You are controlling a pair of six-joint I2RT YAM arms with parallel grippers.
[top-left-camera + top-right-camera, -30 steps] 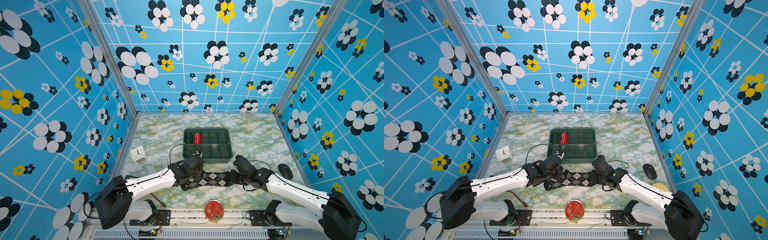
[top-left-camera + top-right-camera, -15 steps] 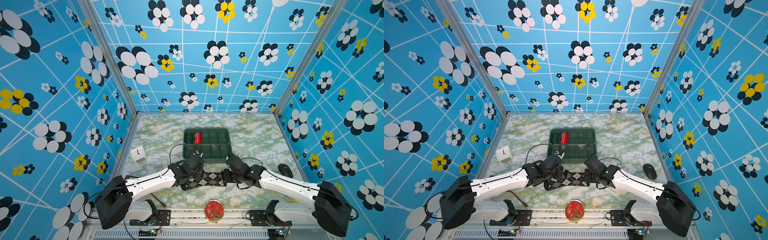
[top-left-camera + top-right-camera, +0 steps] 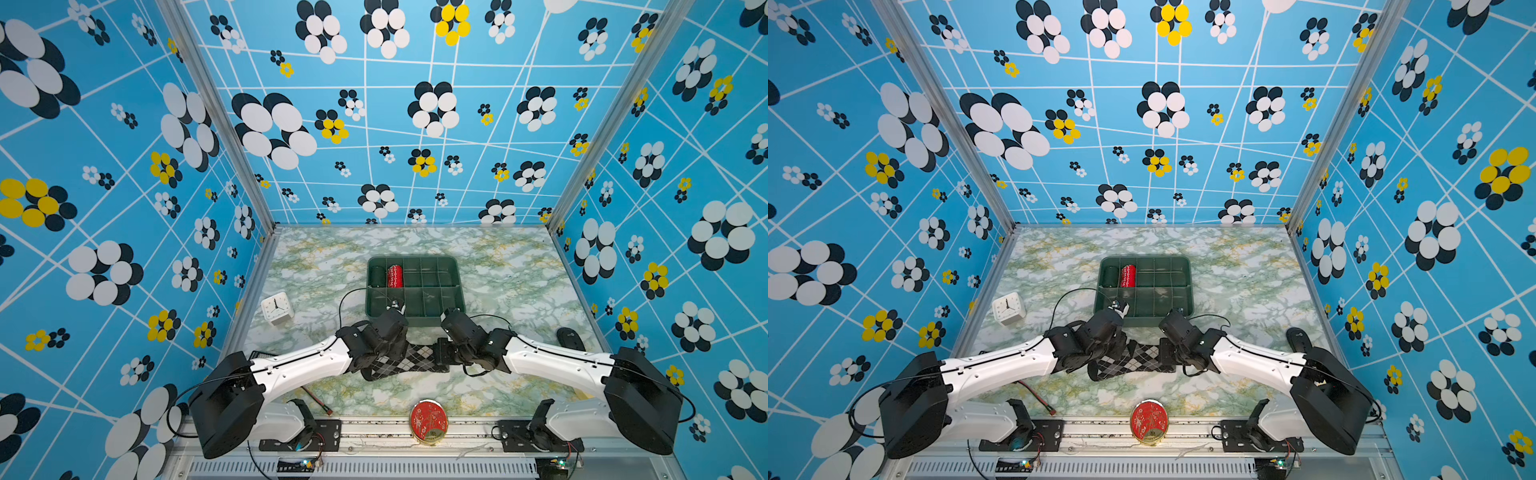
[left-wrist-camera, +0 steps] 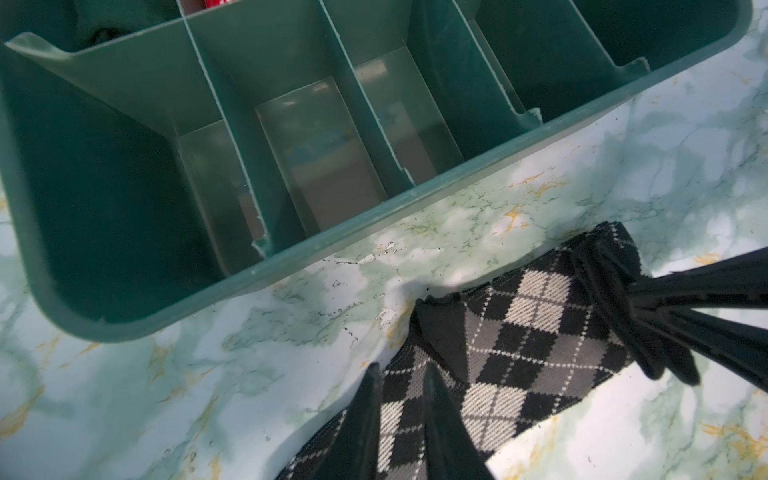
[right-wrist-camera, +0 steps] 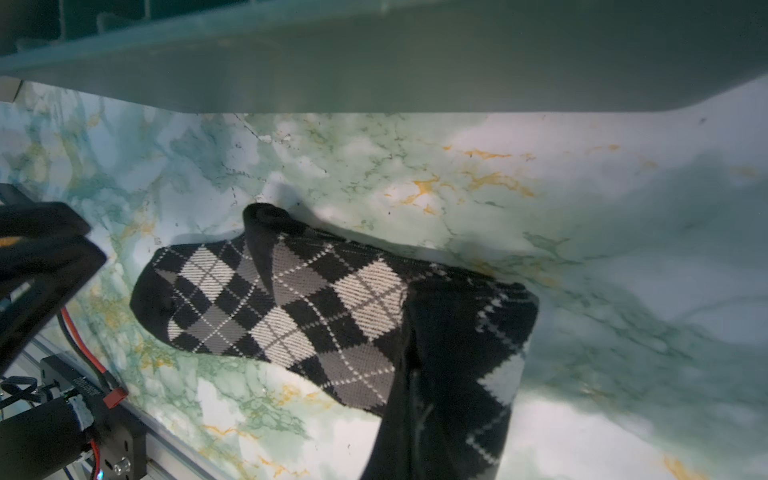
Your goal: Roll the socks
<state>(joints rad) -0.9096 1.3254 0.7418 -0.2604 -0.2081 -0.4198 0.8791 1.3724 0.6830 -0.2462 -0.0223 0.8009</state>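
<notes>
Blue walls printed with black, white and yellow flowers close in a tabletop of glossy green-and-white marbled film (image 3: pixel 519 270), smooth and hard. The black knitted socks with a grey and white argyle diamond pattern (image 3: pixel 409 360) lie on it between my two claws. They are just in front of the dark green plastic tray with thin upright dividers (image 4: pixel 374 216), not touching it. The knit is soft and limp and lies flat over most of its length, with a plain black heel poking out as a small bump.

My right claw (image 3: pixel 441 355) is pinched tight on the plain black end. The fabric there is bunched and turned back over my fingers, so I judge the roll to be at its first turn. My left claw (image 4: pixel 401 376) hangs over the other half with its tapered black fingers a narrow gap apart. The diamonds run flat and unbroken between them, so it grips nothing. I cannot tell whether the tips press the cloth.

Next I would carry the folded end on toward the left claw, turning it over itself while the far half is anchored. Such slack knit would probably slide on the slick film, and a loose turn could spring open. In the tray's back row, a red fabric roll with white zigzags (image 3: pixel 395 276) and a plain dark green roll (image 3: pixel 377 276) sit in neighbouring compartments.
</notes>
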